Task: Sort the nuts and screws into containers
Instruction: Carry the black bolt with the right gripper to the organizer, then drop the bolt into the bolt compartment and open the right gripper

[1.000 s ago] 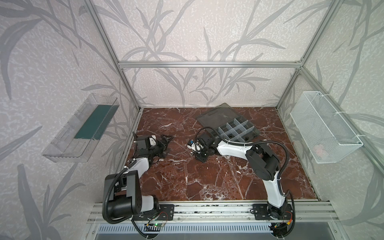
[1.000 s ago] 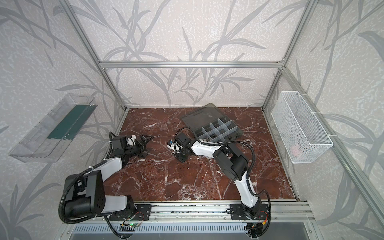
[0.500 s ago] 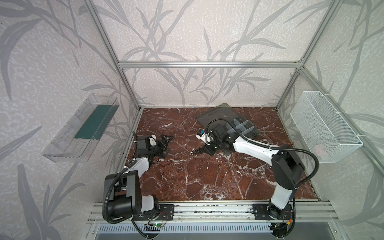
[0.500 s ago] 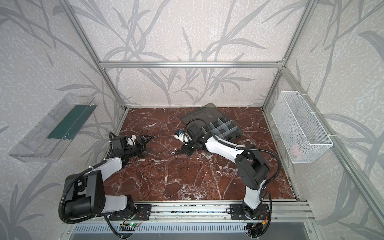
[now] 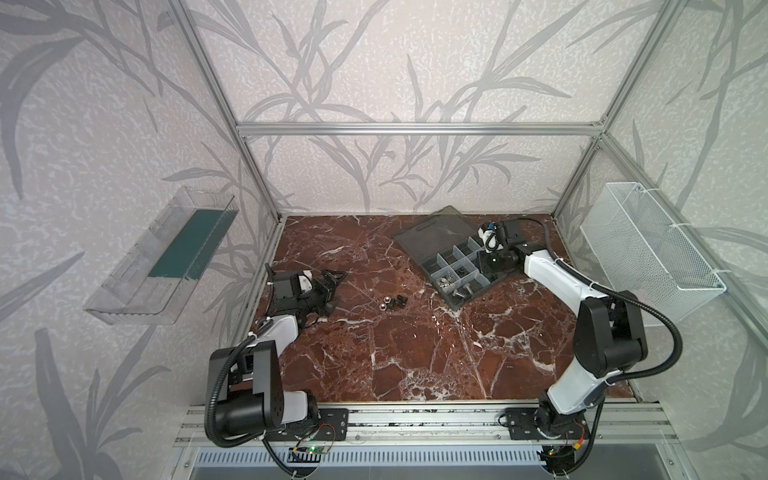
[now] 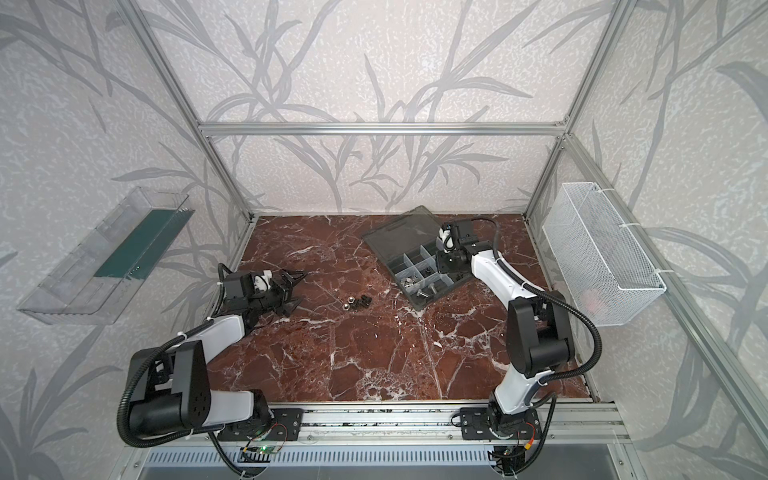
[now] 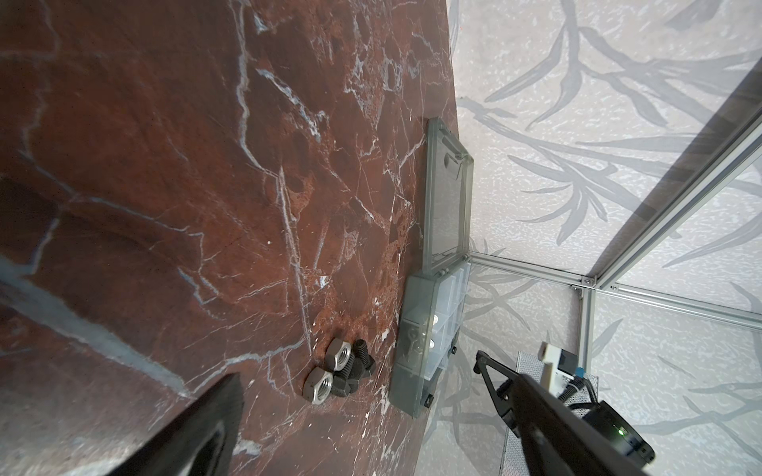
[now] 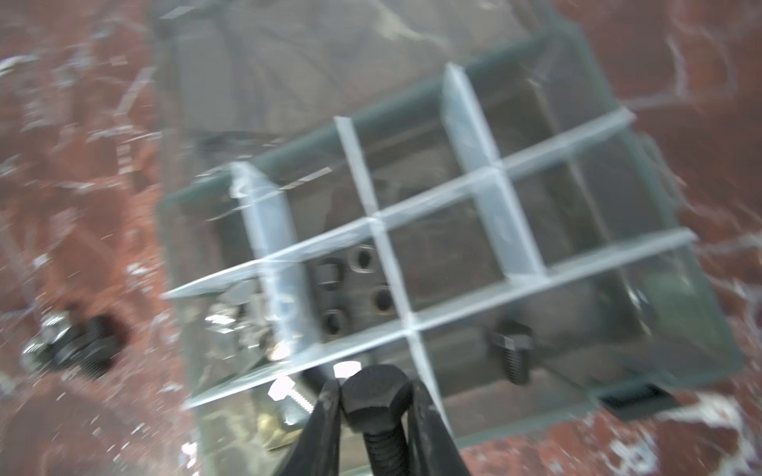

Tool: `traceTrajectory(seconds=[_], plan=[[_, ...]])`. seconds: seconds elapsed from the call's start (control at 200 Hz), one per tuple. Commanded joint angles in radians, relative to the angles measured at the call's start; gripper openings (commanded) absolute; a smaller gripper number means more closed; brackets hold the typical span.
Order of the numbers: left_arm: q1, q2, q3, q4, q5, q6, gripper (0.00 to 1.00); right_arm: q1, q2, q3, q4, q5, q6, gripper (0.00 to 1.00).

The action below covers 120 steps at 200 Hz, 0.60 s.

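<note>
Wire basket (image 5: 648, 249), clear wall tray (image 5: 124, 291) (green-lined)

no legible text, label, brand or number in any view. raised mark (image 7: 413, 344) on outer wall of smoky-grey translucent plastic organiser box (image 5: 434, 239), 1 o'clock on dark red marble tabletop (image 5: 415, 353): shape only, unreadable.

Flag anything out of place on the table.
A small pile of nuts and black screws lies loose on the marble table, apart from the organiser box, not yet sorted. Nothing else stands out.
</note>
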Motion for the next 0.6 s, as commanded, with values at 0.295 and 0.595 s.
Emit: traceTrajectory(seconds=[0.295, 0.595], plan=[[0.007, -0.01, 0.018, 0.002, 0.013, 0.002, 1.0, -0.062, 0.147, 0.075, -0.083, 0.072, 0.069, 0.0], [0.007, -0.009, 0.019, 0.002, 0.014, 0.004, 1.0, -0.064, 0.176, 0.097, -0.092, 0.09, 0.066, 0.17]])
